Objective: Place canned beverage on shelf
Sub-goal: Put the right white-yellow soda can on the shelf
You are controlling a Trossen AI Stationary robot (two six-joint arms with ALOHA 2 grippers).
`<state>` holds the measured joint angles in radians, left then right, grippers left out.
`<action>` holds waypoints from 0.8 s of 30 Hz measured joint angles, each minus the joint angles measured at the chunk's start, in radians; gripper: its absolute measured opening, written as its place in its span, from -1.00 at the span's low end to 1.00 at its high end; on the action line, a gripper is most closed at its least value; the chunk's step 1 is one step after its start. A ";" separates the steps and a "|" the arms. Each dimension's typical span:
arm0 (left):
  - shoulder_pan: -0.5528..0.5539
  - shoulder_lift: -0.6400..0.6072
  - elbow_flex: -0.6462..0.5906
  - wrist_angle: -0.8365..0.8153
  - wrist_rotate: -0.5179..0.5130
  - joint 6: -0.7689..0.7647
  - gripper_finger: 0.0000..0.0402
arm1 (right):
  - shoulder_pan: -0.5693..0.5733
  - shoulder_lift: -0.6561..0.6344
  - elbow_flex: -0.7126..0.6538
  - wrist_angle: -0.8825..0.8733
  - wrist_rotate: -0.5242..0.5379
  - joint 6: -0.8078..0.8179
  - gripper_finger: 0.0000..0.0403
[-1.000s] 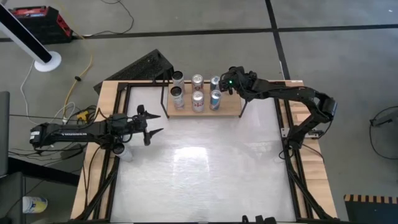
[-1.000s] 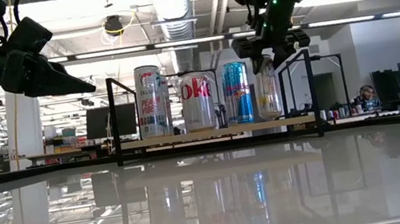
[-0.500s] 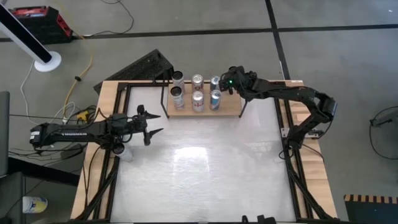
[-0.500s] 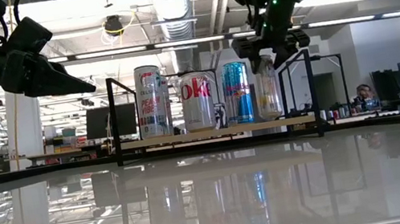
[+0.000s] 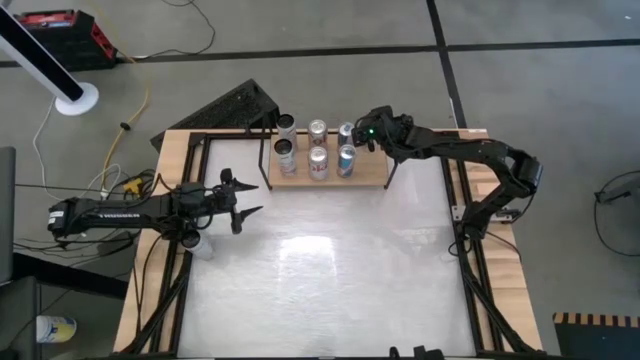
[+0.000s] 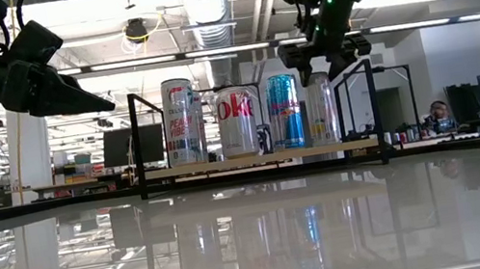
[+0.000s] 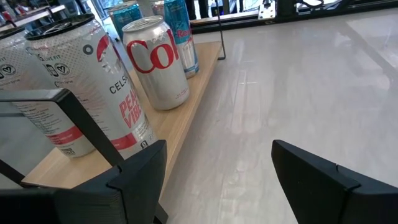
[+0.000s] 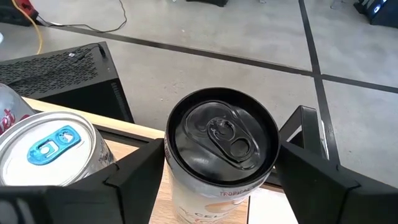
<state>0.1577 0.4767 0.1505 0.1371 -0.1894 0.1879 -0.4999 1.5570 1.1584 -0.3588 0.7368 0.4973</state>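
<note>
Barely lifting since 1 second earlier, the right gripper stood open astride the black-topped can now resting on the shelf, release done, retreat upward next; left gripper waited open.

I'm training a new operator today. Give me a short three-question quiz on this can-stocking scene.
1. True or false: the right gripper has its jaws spread on either side of the black-topped can.
2. How many cans stand on the shelf in the overhead view?
3. Where is the left gripper: A) over the shelf, B) over the table's left side, away from the shelf?

Key: 1 true; 2 six; 3 B.
</note>
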 joint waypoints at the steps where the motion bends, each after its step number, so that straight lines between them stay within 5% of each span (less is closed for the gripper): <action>1: 0.000 0.000 0.000 0.000 0.000 0.000 0.37 | 0.000 0.000 0.000 0.002 0.000 0.000 0.59; 24: 0.000 0.000 0.000 -0.012 0.001 0.002 0.37 | 0.002 0.002 0.131 -0.048 0.020 -0.080 0.60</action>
<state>0.1577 0.4768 0.1505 0.1252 -0.1884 0.1898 -0.4977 1.5589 1.2892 -0.4070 0.7566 0.4171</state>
